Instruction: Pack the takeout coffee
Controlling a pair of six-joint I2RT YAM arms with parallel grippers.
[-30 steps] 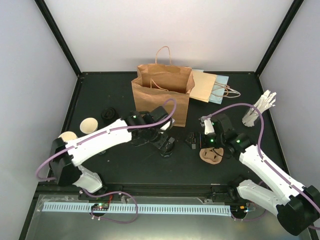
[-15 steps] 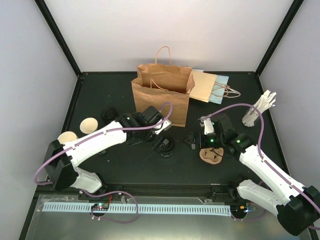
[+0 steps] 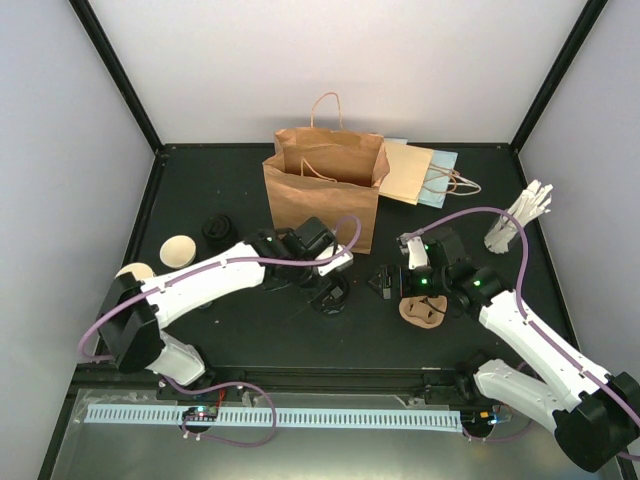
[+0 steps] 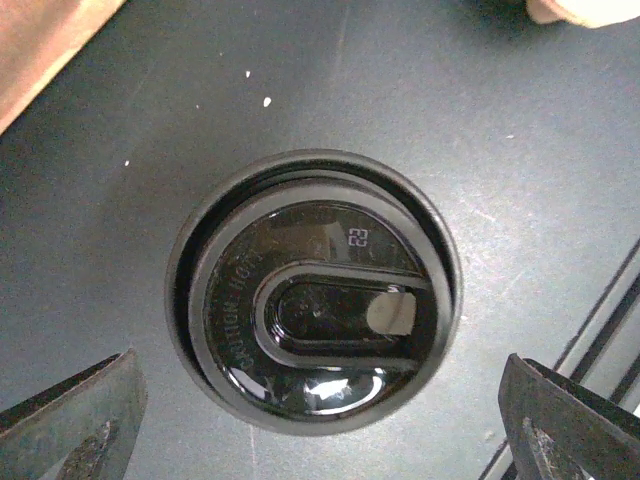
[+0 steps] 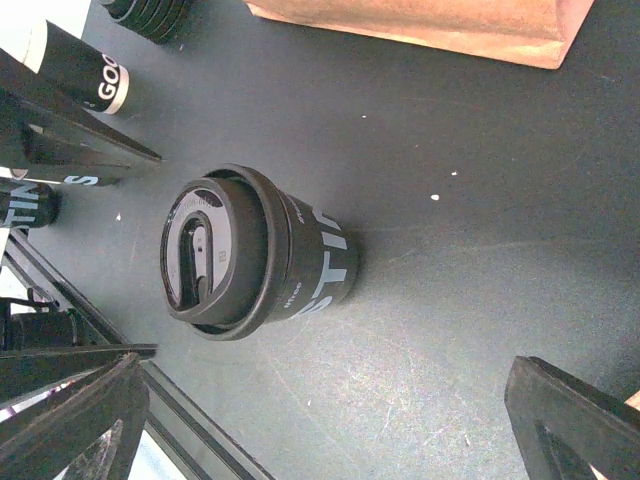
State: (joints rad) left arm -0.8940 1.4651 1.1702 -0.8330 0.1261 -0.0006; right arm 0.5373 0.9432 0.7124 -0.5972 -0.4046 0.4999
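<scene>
The step in hand looks like the pickup of the lidded paper cup (image 5: 290, 260), black with white lettering and a black plastic lid. It stands upright near the middle of the surface, just in front of the upright brown paper bag (image 3: 320, 190). The left hand (image 4: 320, 362) hangs directly over it, spread wide and holding nothing, with one finger to each side of the lid.

To do this well, I judge the hand should drop straight down with the cup centred. It should close on the body below the lid's rim, gently enough not to crush the paper wall or pop the lid. The lift should stay level, since the bag's mouth is high and its handles could snag.

The right hand (image 5: 328, 362) is likewise spread and empty. It is near the brown moulded-pulp carrier (image 3: 425, 310), right of centre toward the near edge.

Counted:
- **Cups:** three are plain to see. One is the lidded one, and two are open cream-white paper cups near the left edge, one (image 3: 178, 250) and another (image 3: 135, 272). A dark shape under the left arm may be a fourth; I cannot tell.
- **Lids:** one stack of black lids (image 3: 215, 228) sits behind the open cups. I cannot tell how many are in it.
- **Bags:** three, the upright one and a flat tan paper bag (image 3: 410, 172) on a flat light-blue one toward the far right corner.
- **Carrier:** one.
- **Other:** one bundle of white sticks (image 3: 520, 215) by the right edge.
</scene>
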